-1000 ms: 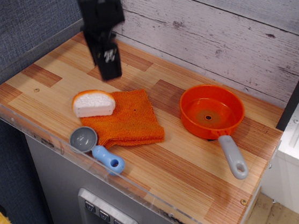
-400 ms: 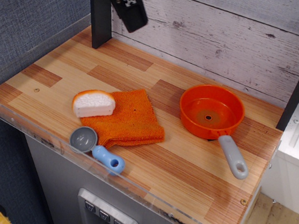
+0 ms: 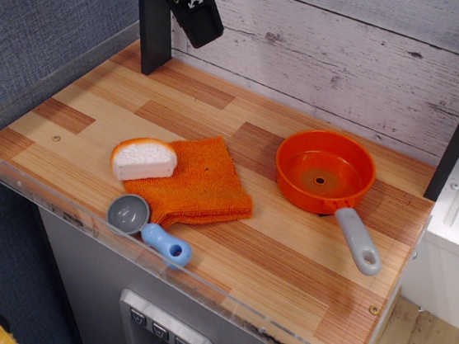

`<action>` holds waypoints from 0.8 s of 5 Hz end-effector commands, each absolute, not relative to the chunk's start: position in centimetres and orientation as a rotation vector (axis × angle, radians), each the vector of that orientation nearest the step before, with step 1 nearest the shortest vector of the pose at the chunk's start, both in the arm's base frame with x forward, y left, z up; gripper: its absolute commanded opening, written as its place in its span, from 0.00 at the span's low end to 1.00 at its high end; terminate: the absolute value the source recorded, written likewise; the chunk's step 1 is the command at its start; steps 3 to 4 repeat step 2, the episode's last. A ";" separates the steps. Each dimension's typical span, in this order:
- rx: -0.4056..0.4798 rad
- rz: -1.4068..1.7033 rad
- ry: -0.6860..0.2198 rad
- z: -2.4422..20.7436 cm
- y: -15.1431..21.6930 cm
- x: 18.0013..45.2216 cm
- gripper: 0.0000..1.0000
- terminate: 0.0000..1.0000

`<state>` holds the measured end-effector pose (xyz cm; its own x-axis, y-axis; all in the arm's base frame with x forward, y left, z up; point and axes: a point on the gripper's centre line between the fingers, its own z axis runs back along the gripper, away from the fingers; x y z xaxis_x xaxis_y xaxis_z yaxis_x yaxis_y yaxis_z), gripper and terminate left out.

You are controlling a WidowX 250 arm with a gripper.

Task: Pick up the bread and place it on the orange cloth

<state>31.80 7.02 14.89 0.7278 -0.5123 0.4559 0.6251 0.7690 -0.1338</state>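
Observation:
The bread (image 3: 144, 160), a white slice with an orange-tan crust, lies on its side at the left edge of the orange cloth (image 3: 199, 187), partly over the cloth and partly over the wooden counter. The cloth lies flat in the middle of the counter. My gripper (image 3: 202, 29) is high at the back left, in front of the plank wall, far above and behind the bread. It holds nothing. It shows as one dark block, so I cannot tell how its jaws stand.
An orange plastic pan (image 3: 325, 170) with a grey handle sits right of the cloth. A grey-and-blue scoop (image 3: 145, 225) lies at the front edge by a clear rail (image 3: 199, 289). A black post (image 3: 154, 22) stands at the back left.
My gripper rose from just above the counter behind the bread to high at the back left, then shifted slightly. The bread, cloth, pan and scoop stayed put.

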 end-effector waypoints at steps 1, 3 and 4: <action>-0.251 -0.651 -0.458 17.3 6.7 31.6 1.00 0.00; -0.251 -0.651 -0.458 17.3 6.7 31.6 1.00 1.00; -0.251 -0.651 -0.458 17.3 6.7 31.6 1.00 1.00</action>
